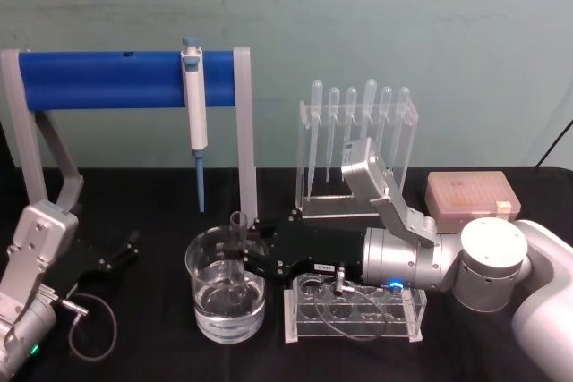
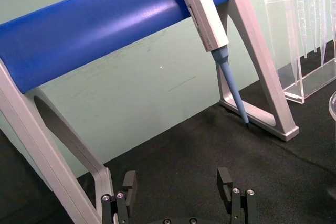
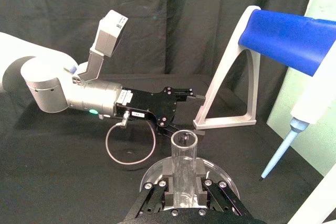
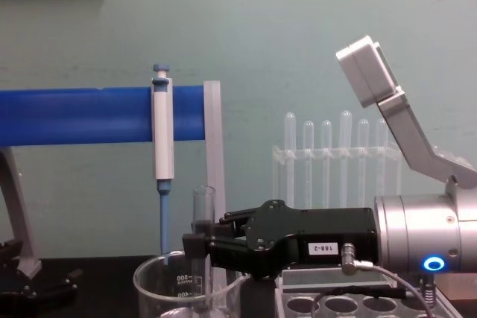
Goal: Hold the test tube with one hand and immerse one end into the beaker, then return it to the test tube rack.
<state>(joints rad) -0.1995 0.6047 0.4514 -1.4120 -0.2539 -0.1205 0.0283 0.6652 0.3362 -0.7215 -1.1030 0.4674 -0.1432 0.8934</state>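
Observation:
The clear glass test tube [image 1: 238, 237] stands upright with its open rim up. Its lower part reaches down inside the wide glass beaker [image 1: 204, 267], which holds water. My right gripper [image 1: 240, 261] reaches in from the right and is shut on the test tube at mid-height, just above the beaker's rim. In the right wrist view the test tube [image 3: 184, 167] sits between the fingers [image 3: 167, 196] over the beaker [image 3: 152, 174]. The chest view shows the test tube [image 4: 203, 206], the beaker [image 4: 160, 288] and my right gripper [image 4: 203, 247]. My left gripper [image 1: 121, 255] rests open on the table at the left, holding nothing.
A blue-bar stand [image 1: 116, 80] with a hanging pipettor [image 1: 194, 114] rises behind the beaker. A clear rack of plastic pipettes [image 1: 358, 145] stands at the back. A clear tube rack [image 1: 354, 315] lies under my right wrist. A pink box [image 1: 470, 196] is at right.

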